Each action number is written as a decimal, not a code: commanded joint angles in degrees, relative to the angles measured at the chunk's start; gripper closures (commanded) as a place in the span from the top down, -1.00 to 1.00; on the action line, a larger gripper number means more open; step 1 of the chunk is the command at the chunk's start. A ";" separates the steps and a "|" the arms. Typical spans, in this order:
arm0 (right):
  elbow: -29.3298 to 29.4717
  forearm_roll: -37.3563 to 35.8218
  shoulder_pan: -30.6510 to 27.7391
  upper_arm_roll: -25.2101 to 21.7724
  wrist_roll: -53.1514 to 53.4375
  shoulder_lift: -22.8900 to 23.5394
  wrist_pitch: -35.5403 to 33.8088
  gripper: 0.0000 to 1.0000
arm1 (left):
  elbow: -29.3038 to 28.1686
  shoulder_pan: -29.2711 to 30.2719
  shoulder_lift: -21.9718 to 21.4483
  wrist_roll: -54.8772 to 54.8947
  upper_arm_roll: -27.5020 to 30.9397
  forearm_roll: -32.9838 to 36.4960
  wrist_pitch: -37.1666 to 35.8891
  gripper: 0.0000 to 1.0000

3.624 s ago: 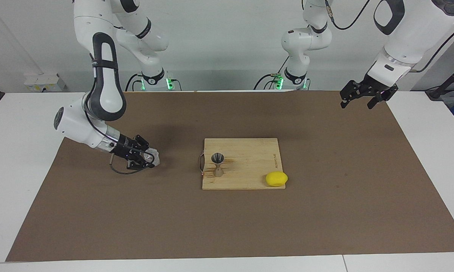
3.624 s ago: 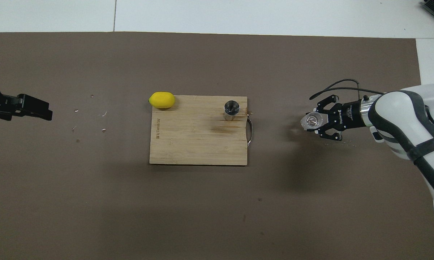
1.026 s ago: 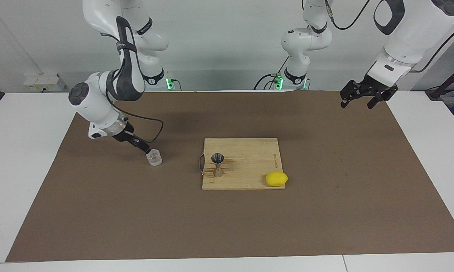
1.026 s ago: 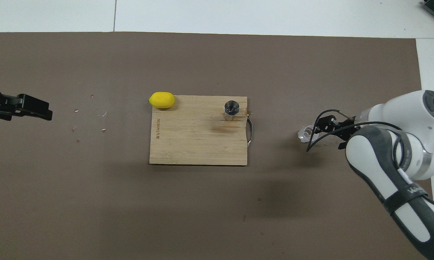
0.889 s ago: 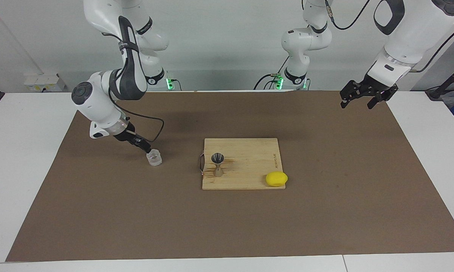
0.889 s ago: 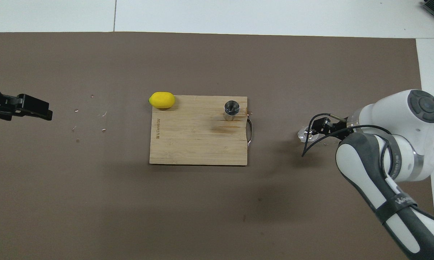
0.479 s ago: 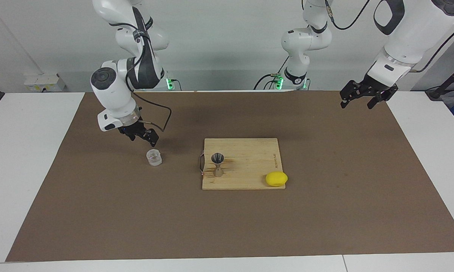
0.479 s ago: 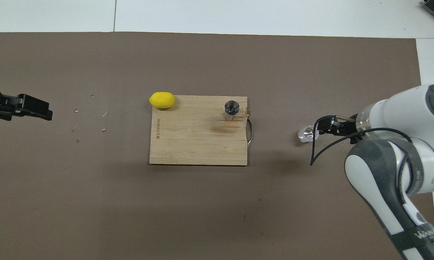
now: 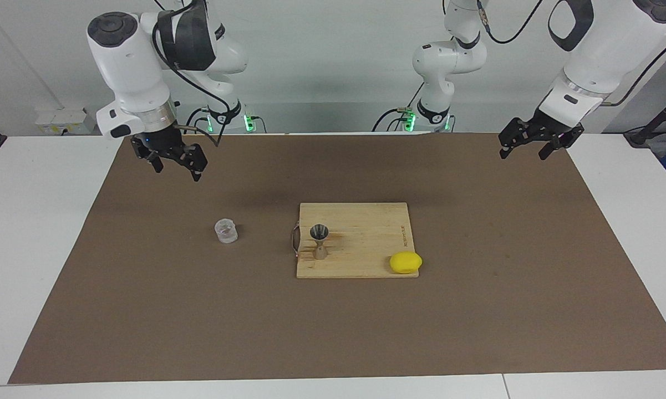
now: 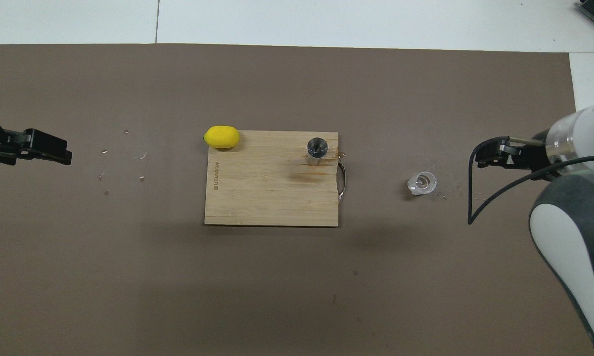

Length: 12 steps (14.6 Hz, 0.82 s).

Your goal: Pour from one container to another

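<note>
Our right claw has let go of the small, squat, clear cup and risen high over the brown mat at its own arm's end of the tabletop, fingers spread wide and empty. The cup now stands upright alone on the mat, beside the wooden cutting board. There the grey steel hourglass jigger stands near a yellow lemon. We judge the pour finished. Our left claw waits, also apart and empty.

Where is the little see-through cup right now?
The clear cup stands upright on the brown mat, beside the wooden board's handle, toward the right arm's end of the table.
</note>
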 commanded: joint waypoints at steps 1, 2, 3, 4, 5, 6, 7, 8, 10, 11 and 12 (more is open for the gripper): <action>5.96 -1.11 -0.61 0.54 -1.85 1.71 -3.95 1.00 | -2.23 0.19 -1.93 0.78 0.14 -0.69 0.80 1.00; 7.46 -1.11 -0.61 0.54 -2.28 1.80 -5.35 1.00 | -2.23 0.19 -1.93 0.78 0.14 -0.69 0.80 1.00; 9.04 -0.94 -0.78 0.63 -3.94 1.88 -7.37 1.00 | -2.23 0.19 -1.93 0.78 0.14 -0.69 0.80 1.00; 10.62 -0.85 -0.70 0.63 -5.26 2.49 -8.87 1.00 | -2.23 0.19 -1.93 0.78 0.14 -0.69 0.80 1.00; 12.03 -0.50 -0.61 0.63 -5.71 3.11 -10.10 1.00 | -2.23 0.19 -1.93 0.78 0.14 -0.69 0.80 1.00; 13.09 -0.15 -0.87 0.63 -5.80 3.29 -11.77 1.00 | -2.23 0.19 -1.93 0.78 0.14 -0.69 0.80 1.00; 14.23 0.38 -1.05 0.63 -5.89 3.81 -13.09 1.00 | -2.23 0.19 -1.93 0.78 0.14 -0.69 0.80 1.00; 15.28 0.73 -1.05 0.63 -6.41 4.25 -14.58 1.00 | -2.23 0.19 -1.93 0.78 0.14 -0.69 0.80 1.00; 15.65 1.00 -0.96 0.63 -9.30 4.26 -16.61 1.00 | -2.23 0.19 -1.93 0.78 0.14 -0.69 0.80 1.00; 15.30 1.17 -0.79 0.63 -9.66 4.17 -16.70 1.00 | -2.23 0.19 -1.93 0.78 0.14 -0.69 0.80 1.00; 14.86 1.78 -0.87 0.63 -9.84 4.00 -16.71 1.00 | -2.23 0.19 -1.93 0.78 0.14 -0.69 0.80 1.00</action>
